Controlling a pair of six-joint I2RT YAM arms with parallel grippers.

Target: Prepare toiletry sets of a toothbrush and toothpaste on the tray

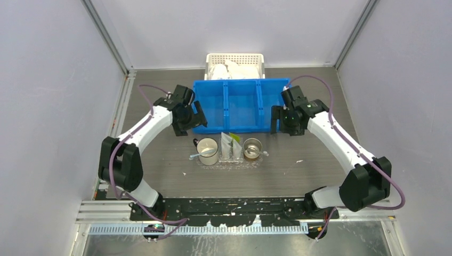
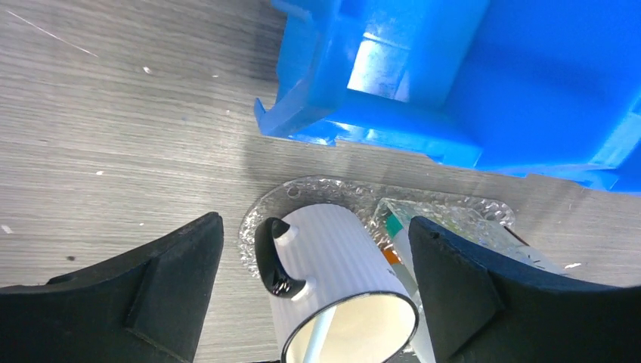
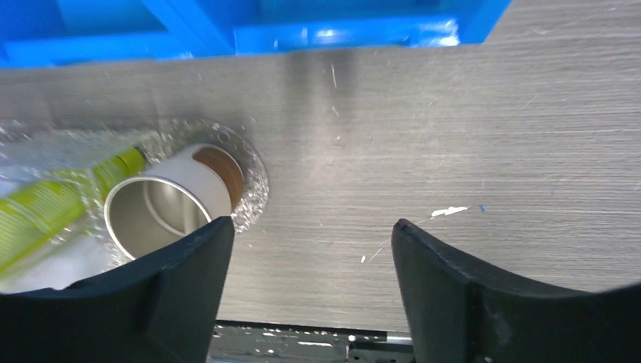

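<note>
The tray (image 1: 230, 166) lies mid-table, just in front of the blue bin (image 1: 240, 104). The left gripper (image 1: 191, 121) and right gripper (image 1: 282, 124) are spread and empty. On the tray, the white mug (image 1: 209, 151) holds one toothbrush (image 1: 197, 156). Toothpaste (image 1: 233, 141) stands beside it. The steel cup (image 1: 252, 149) holds a toothbrush too.

My left claw (image 2: 314, 231) and right claw (image 3: 311, 227) are matte black. The tabletop (image 1: 298, 170) is grey with wood grain, the bin (image 1: 242, 106) bright blue, the basket (image 1: 235, 56) white and perforated, the tray (image 2: 325, 189) clear and pebbled, the mug (image 2: 332, 253) white with black rim, the toothpaste (image 3: 53, 204) yellow-green
</note>
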